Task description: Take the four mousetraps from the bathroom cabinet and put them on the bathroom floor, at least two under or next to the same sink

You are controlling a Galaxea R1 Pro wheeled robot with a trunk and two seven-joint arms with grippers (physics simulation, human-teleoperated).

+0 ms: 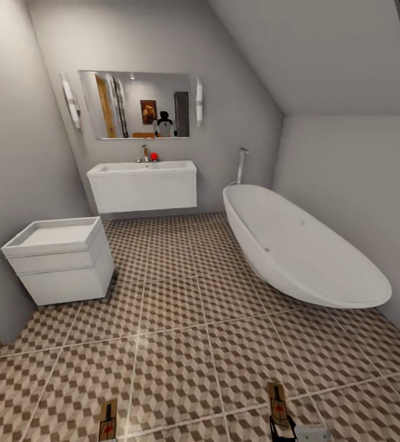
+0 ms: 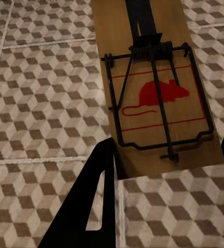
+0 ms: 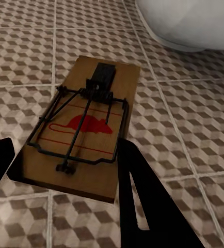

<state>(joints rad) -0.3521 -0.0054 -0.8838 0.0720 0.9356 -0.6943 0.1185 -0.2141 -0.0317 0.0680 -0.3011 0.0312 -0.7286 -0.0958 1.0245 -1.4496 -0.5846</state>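
Two mousetraps in hand, low in head view: left mousetrap (image 2: pixel 158 88) clamped in left end effector (image 2: pixel 166 155), right mousetrap (image 3: pixel 83 126) clamped in right end effector (image 3: pixel 65 155), both above bathroom floor (image 1: pixel 181 319). Light, stiff wood; grip board edges, avoid spring bar.

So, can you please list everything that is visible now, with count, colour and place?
mousetraps: two, brown wood with dark wire and red mouse print; one low left in the head view, one low right, each between a gripper's fingers
bathroom floor: brown, beige and white cube tiles
sink: one, white, back wall
mirror: one, above the sink
bathtub: one, white, right side
white drawer unit: one, left wall
left gripper: black fingers, holding a mousetrap
right gripper: black fingers, holding a mousetrap
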